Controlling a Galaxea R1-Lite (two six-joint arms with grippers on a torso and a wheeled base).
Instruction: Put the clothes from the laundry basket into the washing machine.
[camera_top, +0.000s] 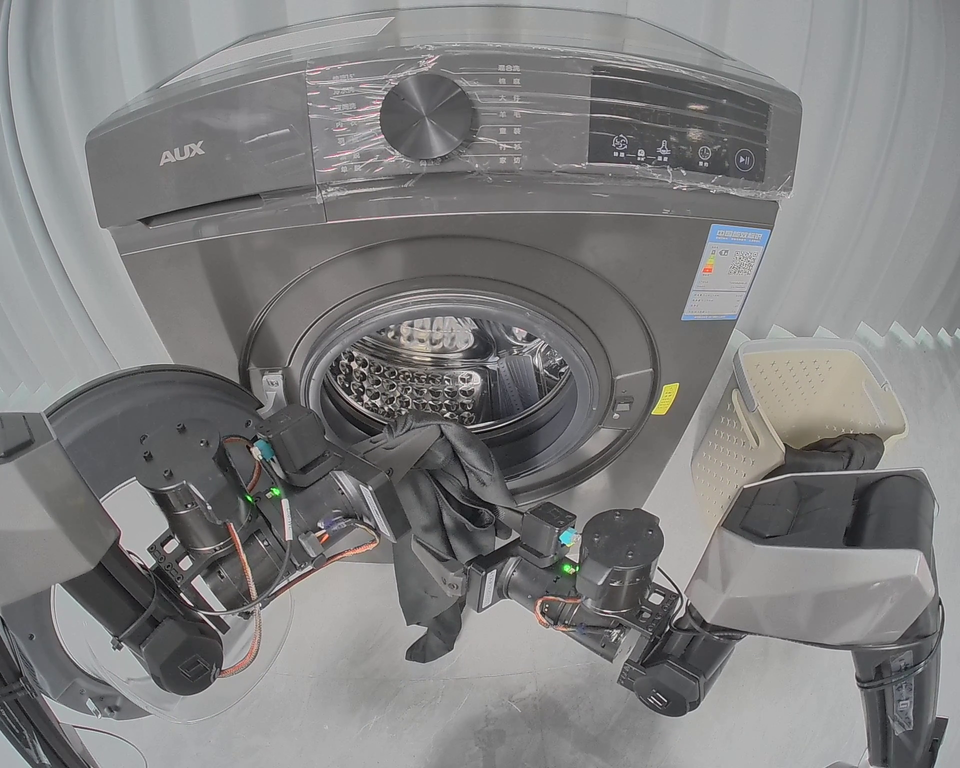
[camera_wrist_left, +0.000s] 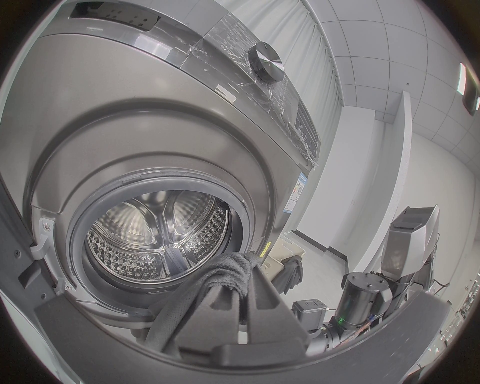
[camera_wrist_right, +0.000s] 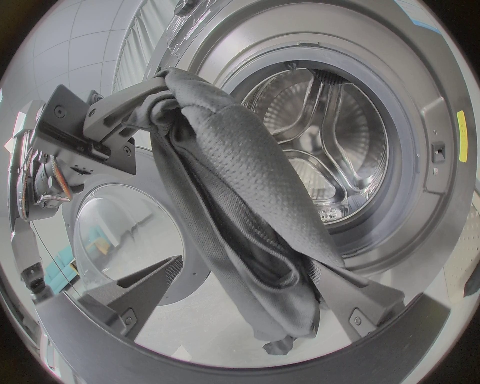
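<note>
Two grippers on one dark grey garment. Left gripper pinched its top end just before drum mouth; right gripper spread, cloth draped over one finger. Garment hung long axis down; drum lay ahead, above.

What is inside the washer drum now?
Bare perforated metal and ribs show in the drum; no clothes are visible there. Part of its lower front is hidden behind the dark garment held by the left gripper.
</note>
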